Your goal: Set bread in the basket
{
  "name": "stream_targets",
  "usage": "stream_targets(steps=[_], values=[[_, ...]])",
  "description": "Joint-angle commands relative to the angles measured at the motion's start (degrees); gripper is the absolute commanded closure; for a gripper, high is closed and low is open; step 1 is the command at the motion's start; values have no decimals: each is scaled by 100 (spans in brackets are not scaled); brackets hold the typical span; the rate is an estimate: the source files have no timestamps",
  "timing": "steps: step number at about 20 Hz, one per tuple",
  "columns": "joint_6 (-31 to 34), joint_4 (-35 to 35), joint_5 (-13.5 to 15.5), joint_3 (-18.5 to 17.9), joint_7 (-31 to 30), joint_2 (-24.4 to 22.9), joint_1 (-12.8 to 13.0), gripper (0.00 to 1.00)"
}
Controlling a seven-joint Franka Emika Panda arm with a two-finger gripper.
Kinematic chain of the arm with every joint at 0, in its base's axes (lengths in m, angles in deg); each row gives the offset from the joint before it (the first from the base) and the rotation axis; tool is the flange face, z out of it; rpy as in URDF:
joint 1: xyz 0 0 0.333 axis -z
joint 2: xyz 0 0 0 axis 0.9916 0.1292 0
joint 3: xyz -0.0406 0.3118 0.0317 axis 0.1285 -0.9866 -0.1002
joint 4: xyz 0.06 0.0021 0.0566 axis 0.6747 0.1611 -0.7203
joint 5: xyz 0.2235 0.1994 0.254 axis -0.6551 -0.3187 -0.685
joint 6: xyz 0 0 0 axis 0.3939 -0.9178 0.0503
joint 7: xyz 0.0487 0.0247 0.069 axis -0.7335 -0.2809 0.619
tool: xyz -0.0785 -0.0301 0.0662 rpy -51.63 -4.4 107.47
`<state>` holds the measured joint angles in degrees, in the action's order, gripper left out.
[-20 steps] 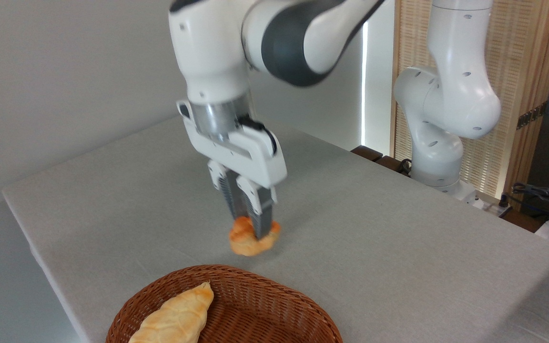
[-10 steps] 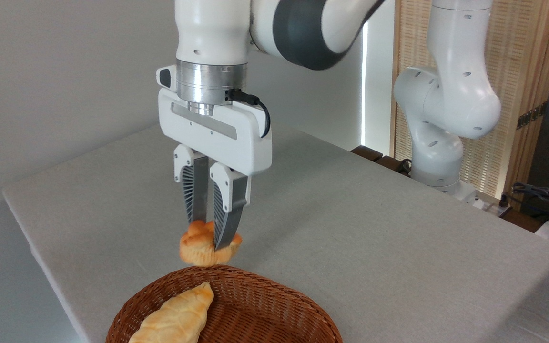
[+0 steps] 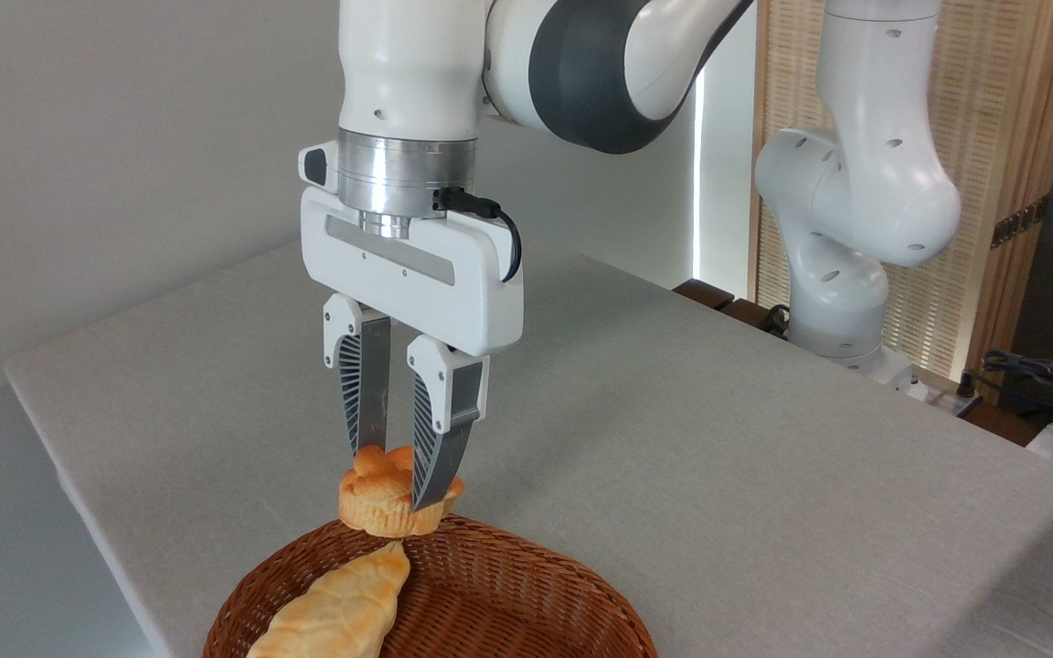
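Single fixed cam, so one view only. I see the gripper [image 3: 396, 475] pointing down at a slight tilt, fingers clamped on the bread [image 3: 387, 500], pinching its top from two sides. The bun hangs in the air, clear of the table [image 3: 673, 457], right above the far rim of the basket [image 3: 508, 594]. From this angle I can't tell whether its underside touches the wicker or sits just over it.

Orientation: the bun is roughly round, no real long axis. Knotted top faces up toward the gripper, flatter base faces down; it looks about level, maybe a slight tilt, hard to say. The right finger covers part of the top, so the knot pattern is only partly visible.

The basket sits at the near edge of the table, toward the near-left corner; its lower part is cut off by the bottom of the pic. Inside lies a pale loaf [image 3: 335, 603], long axis running from near-left to far-right, pointed tip aimed toward the bun and ending just below it. Its near end is also cut off by the frame.

The arm's upper links leave the pic at the top. The arm's base [image 3: 842, 302] stands at the table's far-right edge, w/ cables [image 3: 1029, 370] beyond it, too small to make out.
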<state>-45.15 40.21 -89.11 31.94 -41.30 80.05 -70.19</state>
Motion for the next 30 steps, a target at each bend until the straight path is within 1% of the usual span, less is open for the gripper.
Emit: stream_targets(steps=[1, 12, 14, 16, 17, 18, 20, 21, 25, 28, 30], values=[[-86, -41, -77, -24, 31, 33, 36, 0], [-51, -58, -68, 37, 5, -37, 44, 0], [63, -128, 11, 46, -4, -72, 44, 0], [588, -426, 11, 63, 5, -125, 79, 0], [973, -662, 19, 72, 13, -125, 106, 0], [1134, -743, 20, 90, 13, -116, 106, 0], [1416, -823, 90, 282, 5, -116, 106, 0], [1634, -823, 203, 335, -4, -125, 106, 0], [2030, -823, 388, 336, 13, -98, 106, 0], [2312, -823, 371, 371, -4, -72, 106, 0], [2375, -823, 354, 424, -13, -72, 106, 0]])
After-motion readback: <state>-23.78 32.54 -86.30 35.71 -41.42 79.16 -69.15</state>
